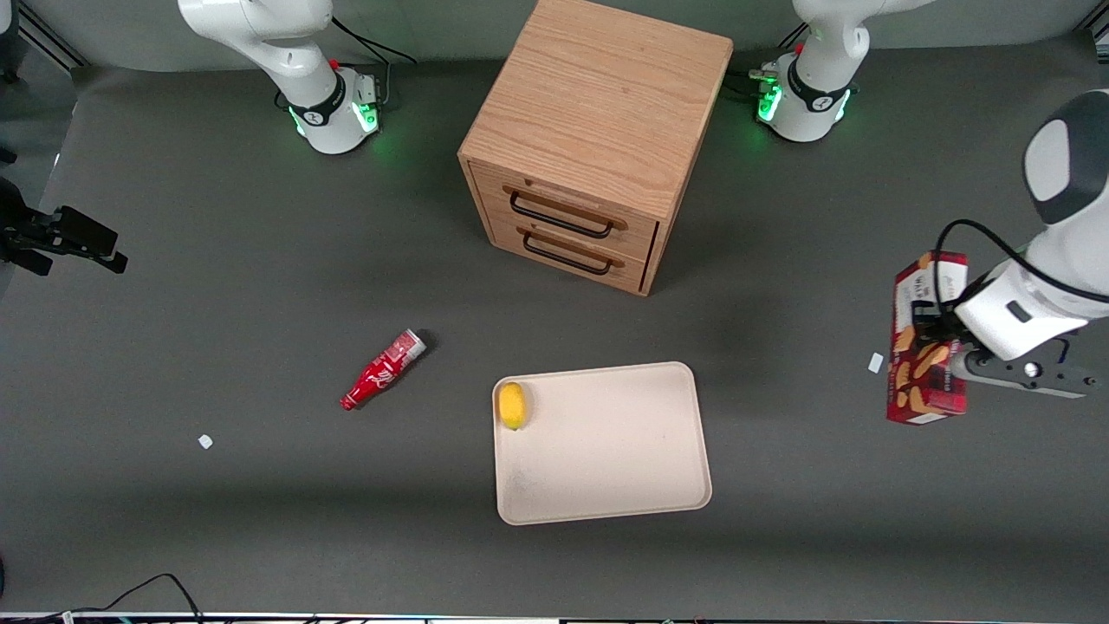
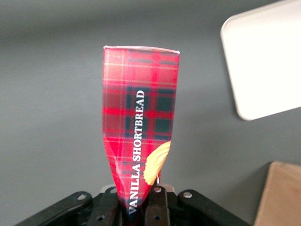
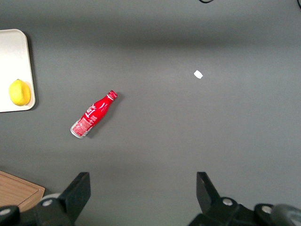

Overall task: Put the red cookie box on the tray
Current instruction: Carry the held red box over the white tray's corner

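Observation:
The red cookie box (image 1: 925, 340) hangs in the air above the table at the working arm's end, held lengthwise in my gripper (image 1: 943, 345). In the left wrist view the box (image 2: 140, 122) shows its plaid side with white lettering, and the gripper (image 2: 137, 207) is shut on its near end, the dark fingers (image 2: 160, 207) pinching the cardboard in. The pale beige tray (image 1: 624, 451) lies flat on the table nearer the front camera than the cabinet, well apart from the box. One corner of the tray (image 2: 263, 61) also shows from the wrist.
A yellow lemon (image 1: 513, 405) rests in a corner of the tray. A small red bottle (image 1: 382, 370) lies on its side toward the parked arm's end. The wooden drawer cabinet (image 1: 589, 139) stands mid-table. Small white scraps (image 1: 875, 363) lie on the mat.

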